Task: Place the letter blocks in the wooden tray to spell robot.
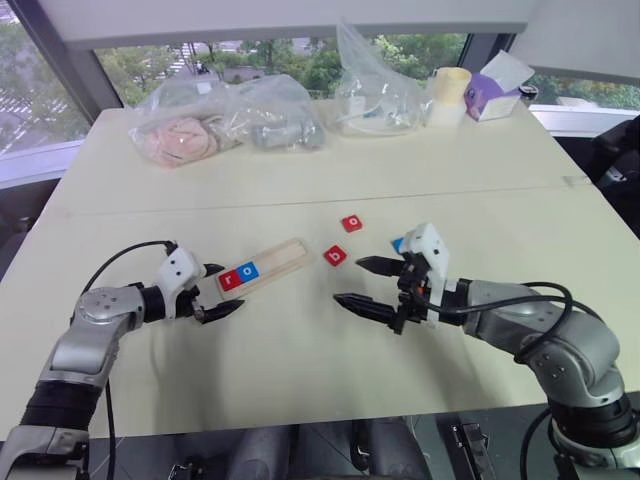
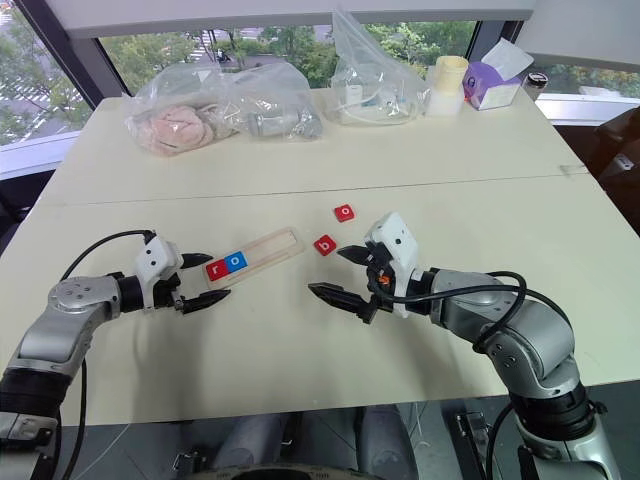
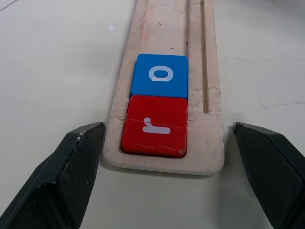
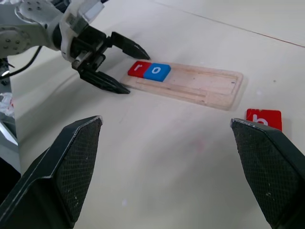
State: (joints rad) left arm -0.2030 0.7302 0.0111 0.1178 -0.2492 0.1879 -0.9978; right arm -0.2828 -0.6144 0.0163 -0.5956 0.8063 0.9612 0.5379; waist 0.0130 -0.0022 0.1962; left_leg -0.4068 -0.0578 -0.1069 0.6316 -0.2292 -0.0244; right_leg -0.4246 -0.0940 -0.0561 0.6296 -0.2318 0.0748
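Observation:
The wooden tray (image 1: 280, 260) lies slantwise on the table, left of centre. At its near-left end sit a red "r" block (image 1: 229, 279) and a blue "o" block (image 1: 249, 271), side by side. My left gripper (image 1: 229, 288) is open at that end, one finger on each side of the tray's tip (image 3: 209, 157), holding nothing. A red "b" block (image 1: 335, 256) lies loose right of the tray, with a red "o" block (image 1: 351, 223) farther back. My right gripper (image 1: 347, 281) hovers open and empty, near the "b". A blue corner (image 1: 399, 243) peeks out behind it.
Along the far side of the table (image 1: 300, 380) are clear plastic bags (image 1: 225, 120) with soft items, another bag (image 1: 375, 95), a pale roll (image 1: 448, 95) and a purple tissue box (image 1: 495, 90). Windows run behind the table.

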